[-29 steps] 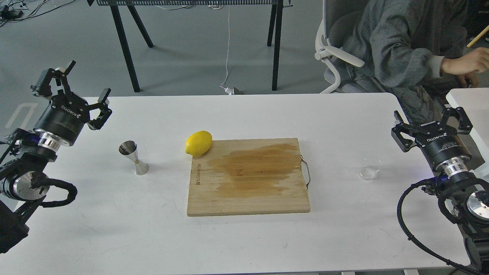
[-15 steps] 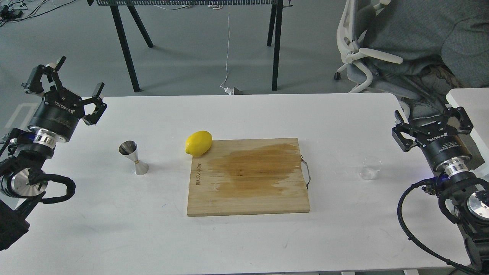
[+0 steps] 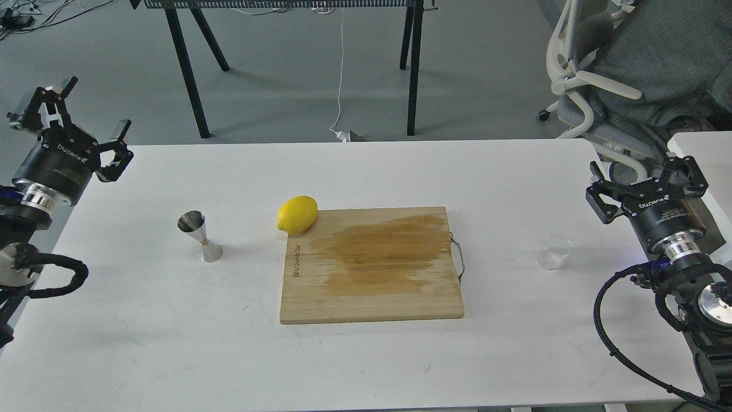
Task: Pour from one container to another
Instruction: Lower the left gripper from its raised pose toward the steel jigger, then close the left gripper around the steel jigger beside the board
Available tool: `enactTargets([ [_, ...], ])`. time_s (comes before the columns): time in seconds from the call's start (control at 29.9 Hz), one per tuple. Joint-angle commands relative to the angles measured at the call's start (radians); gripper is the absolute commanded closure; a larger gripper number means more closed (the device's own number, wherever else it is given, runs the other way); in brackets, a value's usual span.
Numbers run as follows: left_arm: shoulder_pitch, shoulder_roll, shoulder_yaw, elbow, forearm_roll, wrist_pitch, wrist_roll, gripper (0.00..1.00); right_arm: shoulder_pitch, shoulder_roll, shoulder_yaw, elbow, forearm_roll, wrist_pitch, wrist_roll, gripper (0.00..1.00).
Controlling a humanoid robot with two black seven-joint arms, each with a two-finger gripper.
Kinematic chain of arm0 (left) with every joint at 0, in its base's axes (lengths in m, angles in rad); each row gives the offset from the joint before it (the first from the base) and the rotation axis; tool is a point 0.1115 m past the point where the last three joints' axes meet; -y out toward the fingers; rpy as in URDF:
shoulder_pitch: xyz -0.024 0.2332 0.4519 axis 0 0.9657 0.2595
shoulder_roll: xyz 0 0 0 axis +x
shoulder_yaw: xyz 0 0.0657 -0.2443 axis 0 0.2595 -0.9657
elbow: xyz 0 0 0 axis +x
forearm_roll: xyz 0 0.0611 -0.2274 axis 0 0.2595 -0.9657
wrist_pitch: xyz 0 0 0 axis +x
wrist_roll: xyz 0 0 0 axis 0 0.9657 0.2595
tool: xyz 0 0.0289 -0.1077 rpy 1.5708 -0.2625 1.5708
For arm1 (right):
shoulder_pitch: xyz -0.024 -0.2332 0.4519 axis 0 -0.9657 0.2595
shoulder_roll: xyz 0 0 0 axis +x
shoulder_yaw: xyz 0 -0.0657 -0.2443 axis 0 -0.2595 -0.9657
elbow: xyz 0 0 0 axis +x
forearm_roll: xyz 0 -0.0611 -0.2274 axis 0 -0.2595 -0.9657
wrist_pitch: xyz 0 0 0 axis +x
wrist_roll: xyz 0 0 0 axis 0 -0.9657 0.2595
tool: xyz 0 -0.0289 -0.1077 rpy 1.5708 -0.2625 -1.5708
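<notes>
The tiny clear glass cup (image 3: 554,252) stands upright on the white table (image 3: 366,355), right of the cutting board. The shiny steel jigger (image 3: 199,236) stands upright at the left, between the lemon and my left arm. My left gripper (image 3: 94,109) is open and raised over the table's far left edge, well away from the jigger. My right gripper (image 3: 643,171) is open at the table's right edge, a short way right of and behind the glass cup. Neither holds anything.
A wooden cutting board (image 3: 372,269) with a dark wet stain and a metal handle lies at centre. A yellow lemon (image 3: 297,214) rests at its back left corner. A person in a white office chair (image 3: 595,91) sits beyond the table's far right corner.
</notes>
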Motion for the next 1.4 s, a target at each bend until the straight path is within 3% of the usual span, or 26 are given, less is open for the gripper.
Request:
enactTargets([
  [0.0,0.002,0.066,-0.001,-0.054,0.198,0.000,0.000,0.01,-0.001,-0.001,-0.002,-0.002,0.000,0.000,0.000,0.01],
  [0.27,0.050,0.190,0.010,-0.281,0.457,0.000,0.000,0.00,-0.009,-0.003,-0.002,-0.006,0.000,0.000,0.000,0.01],
  [0.43,0.119,0.206,0.007,-0.420,0.637,0.257,0.000,0.00,-0.013,-0.003,-0.002,-0.010,-0.002,0.000,0.000,0.01],
  [0.6,0.189,0.198,0.013,-0.462,0.803,0.599,0.000,0.00,-0.013,-0.003,-0.002,-0.011,-0.002,0.000,0.000,0.01],
  [0.7,0.238,0.197,0.010,-0.472,0.910,0.712,0.000,0.01,-0.013,-0.003,-0.003,-0.013,-0.002,0.000,0.000,0.01],
  [0.87,0.353,0.203,0.010,-0.526,0.936,0.829,0.000,0.01,-0.016,-0.003,-0.009,-0.013,-0.002,0.000,0.000,0.01],
  [1.2,0.466,0.111,0.008,-0.520,1.178,0.906,0.000,0.01,-0.018,-0.003,-0.014,-0.011,-0.002,0.000,0.000,0.01],
  [1.37,0.475,0.051,0.010,-0.434,1.282,0.907,0.000,0.01,-0.028,-0.003,-0.009,-0.008,-0.002,0.000,0.000,0.01],
])
